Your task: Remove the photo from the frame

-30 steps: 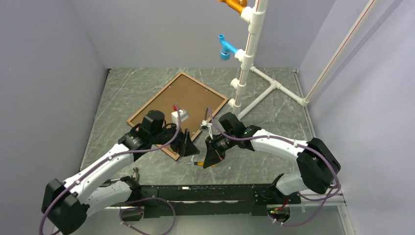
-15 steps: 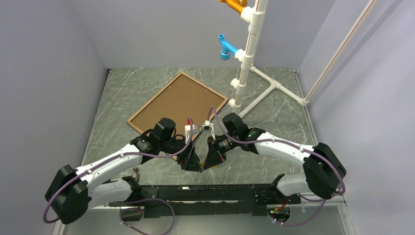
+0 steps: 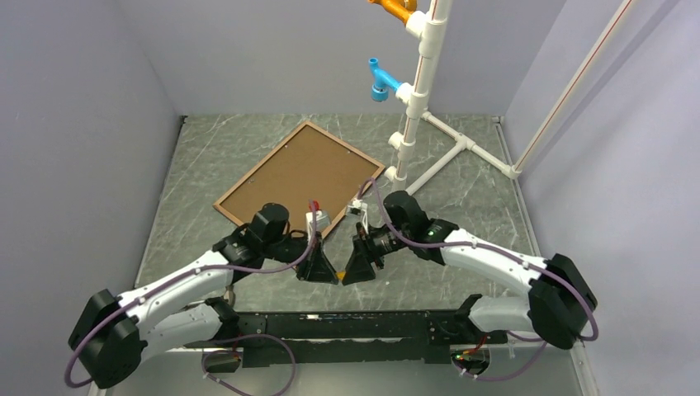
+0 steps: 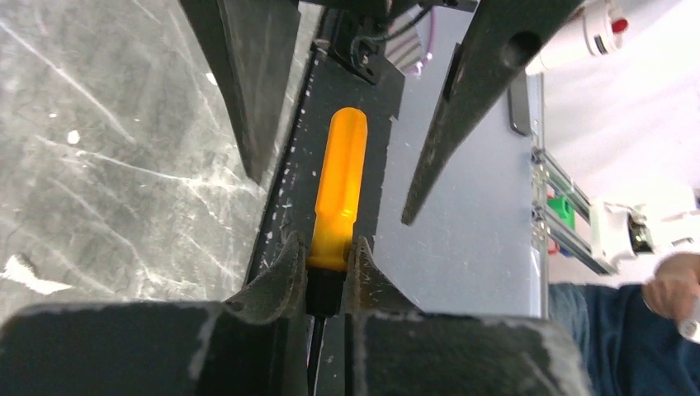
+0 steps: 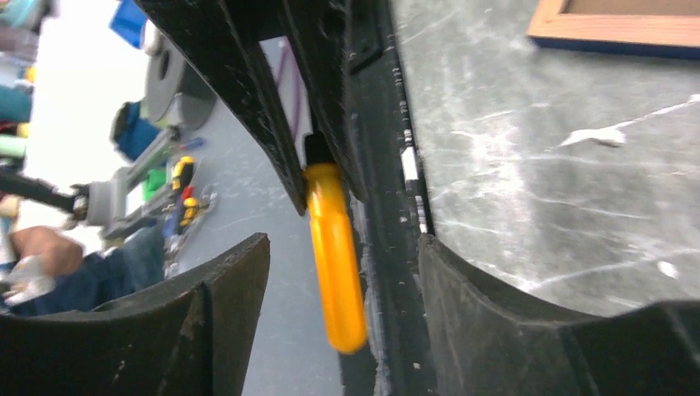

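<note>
The frame (image 3: 248,180) lies face down on the table at back centre, its brown back up with a brown backing board (image 3: 301,169) inside it; a navy-edged corner (image 5: 615,31) shows in the right wrist view. The photo's printed side is hidden. In front of the frame the two grippers meet tip to tip. My left gripper (image 3: 324,275) (image 4: 323,244) is shut on the black collar of an orange-handled tool (image 4: 342,181) (image 5: 334,256). My right gripper (image 3: 357,272) (image 5: 342,241) stands open around the handle, its fingers (image 5: 235,297) apart from it.
A white PVC pipe stand (image 3: 417,91) with a blue fitting (image 3: 380,82) and an orange one rises at the back right, its feet spreading over the table. A black rail (image 3: 363,326) runs along the near edge. Grey walls enclose three sides.
My left gripper moved toward the near edge to the tool and shut on it. My right gripper, which held the orange tool, has opened and let it go.
</note>
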